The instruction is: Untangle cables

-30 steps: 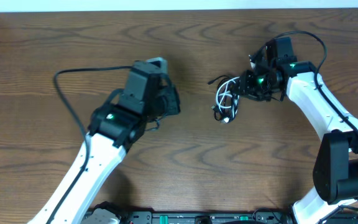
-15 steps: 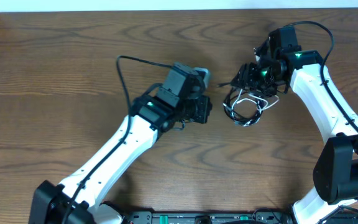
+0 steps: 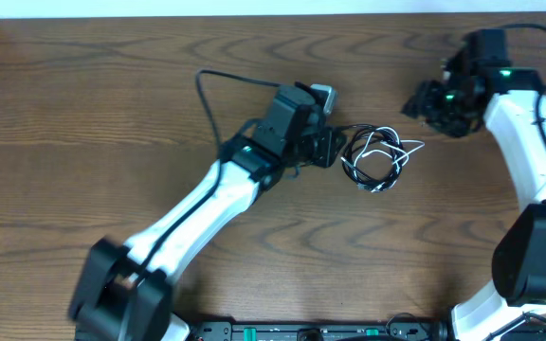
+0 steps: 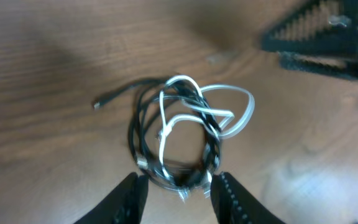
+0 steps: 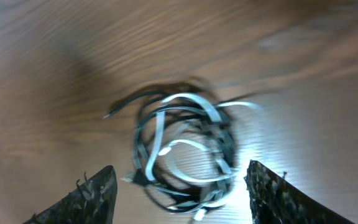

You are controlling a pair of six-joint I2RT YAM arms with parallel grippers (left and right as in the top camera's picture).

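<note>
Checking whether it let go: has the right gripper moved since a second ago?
Yes. Overhead, the right gripper has drawn back rightward and slightly toward the table's far edge, away from the cables.

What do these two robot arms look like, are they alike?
Yes. The left arm and right arm both have white tubular segments, black blocky joints, a small green light and a black cable looping off. The left gripper and right gripper are black, two-fingered.

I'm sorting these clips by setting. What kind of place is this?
Probably a robotics lab or test bench rather than a home. A white-and-black left arm and right arm work over a wooden table. A tangle of cables is laid out between them, and an equipment rail runs along the near edge.
</note>
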